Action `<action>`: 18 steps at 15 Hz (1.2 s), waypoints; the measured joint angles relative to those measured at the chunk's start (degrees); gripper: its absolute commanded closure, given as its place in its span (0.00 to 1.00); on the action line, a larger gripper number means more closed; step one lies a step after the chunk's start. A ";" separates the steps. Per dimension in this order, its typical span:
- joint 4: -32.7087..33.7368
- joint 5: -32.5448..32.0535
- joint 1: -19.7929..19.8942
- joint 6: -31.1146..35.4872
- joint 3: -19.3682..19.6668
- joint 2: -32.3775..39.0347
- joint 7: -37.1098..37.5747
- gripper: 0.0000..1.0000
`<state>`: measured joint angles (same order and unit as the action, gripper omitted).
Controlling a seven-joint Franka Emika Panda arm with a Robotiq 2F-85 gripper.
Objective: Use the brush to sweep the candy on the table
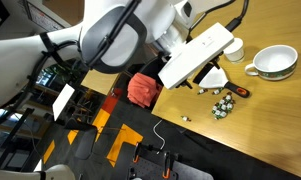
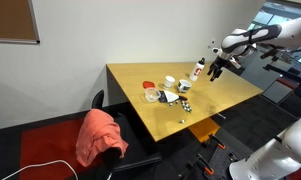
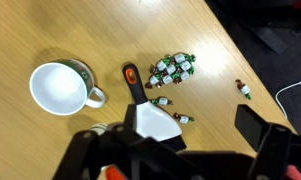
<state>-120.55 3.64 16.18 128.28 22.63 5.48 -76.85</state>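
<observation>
My gripper (image 3: 172,142) hangs wide open and empty over the table (image 3: 50,25), right above the brush (image 3: 138,98). The brush lies just beside the white cup (image 3: 58,88), with its broad pale end under my fingers and its black handle pointing away. The candy (image 3: 175,68) clusters beyond the brush from the cup, near the handle's tip. I judge I must close across that handle first.
</observation>
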 measured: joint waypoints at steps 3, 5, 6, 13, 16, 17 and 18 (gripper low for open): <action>0.08 5.67 2.76 5.59 -1.61 5.32 -4.98 0.00; 0.75 9.23 5.00 6.68 -3.35 9.04 -7.26 0.00; 1.34 10.19 6.07 6.71 -4.22 10.78 -7.53 0.00; 3.70 10.27 8.12 6.56 -5.73 14.75 -7.45 0.00; 3.72 10.91 9.09 6.56 -6.78 15.03 -7.46 0.00; 3.79 11.72 9.87 6.72 -7.63 15.38 -7.62 0.00; 4.03 13.18 10.86 6.73 -8.61 15.98 -8.72 0.00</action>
<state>-116.52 16.82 27.04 135.01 14.02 21.46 -85.57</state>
